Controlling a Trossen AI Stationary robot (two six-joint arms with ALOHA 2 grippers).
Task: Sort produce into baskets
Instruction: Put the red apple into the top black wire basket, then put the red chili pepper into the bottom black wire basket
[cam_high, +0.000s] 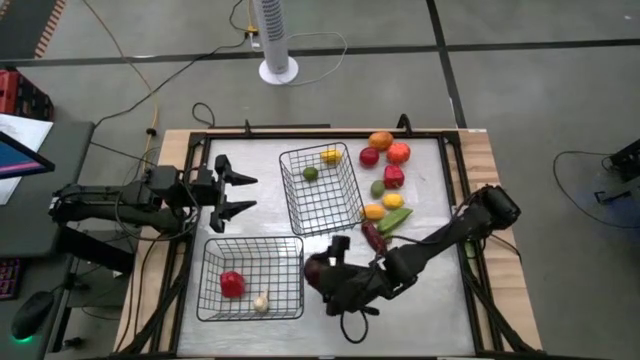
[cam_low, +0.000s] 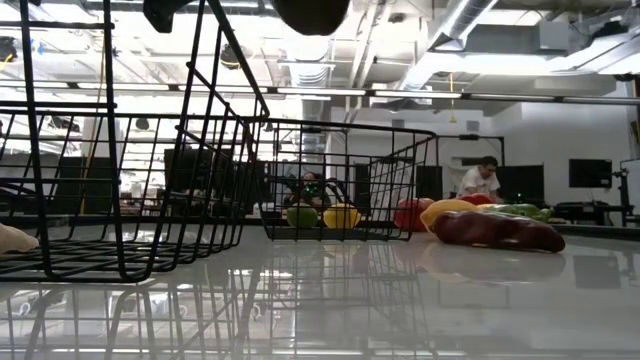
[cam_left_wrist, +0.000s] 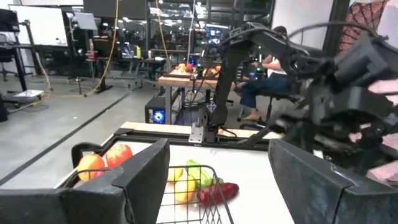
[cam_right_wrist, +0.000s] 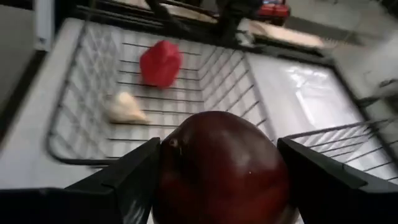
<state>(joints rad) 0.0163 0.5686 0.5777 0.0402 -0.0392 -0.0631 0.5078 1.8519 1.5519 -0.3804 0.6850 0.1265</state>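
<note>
My right gripper (cam_high: 318, 272) is shut on a dark maroon round piece of produce (cam_right_wrist: 221, 165), just right of the near basket (cam_high: 250, 278) and above the table. That basket holds a red piece (cam_high: 232, 284) and a white one (cam_high: 261, 302). The far basket (cam_high: 320, 188) holds a yellow piece (cam_high: 331, 156) and a green one (cam_high: 310, 173). More produce (cam_high: 385, 165) lies on the table at the far right, with a dark maroon long piece (cam_high: 373, 236) nearer. My left gripper (cam_high: 240, 194) is open and empty, left of the far basket. My right gripper pinches the maroon piece by its two opposite sides (cam_right_wrist: 171, 162) between its two fingers. The fingers come from the table's right, tilted downward. The piece is lifted clear of the table; it shows at the low view's top (cam_low: 311, 12).
The table's raised frame (cam_high: 455, 170) runs along the edges. A white fan column (cam_high: 277, 40) stands on the floor beyond the far edge. A person (cam_low: 480, 180) sits in the room behind. Bare table lies near the front edge right of the near basket.
</note>
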